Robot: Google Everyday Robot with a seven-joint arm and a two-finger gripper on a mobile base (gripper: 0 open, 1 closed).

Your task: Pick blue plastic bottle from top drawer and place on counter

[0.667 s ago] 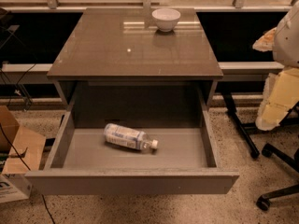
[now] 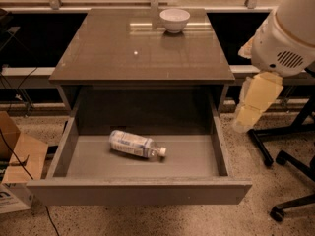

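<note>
Blue plastic bottle (image 2: 134, 144) in top drawer (image 2: 138, 191), end effector (image 2: 243, 123) hanging beside counter (image 2: 123, 48)

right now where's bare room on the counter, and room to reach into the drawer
The counter is bare from its front edge back to the white bowl at the rear. In the top drawer, floor is free left of the blue plastic bottle and right of its cap; mid-floor is taken. The gripper hangs right of the cabinet.

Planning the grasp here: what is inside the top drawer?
The blue plastic bottle lies on its side in the top drawer, cap rightward; nothing else shows. The part under the counter is in shadow. The gripper hangs outside, right of the drawer.
</note>
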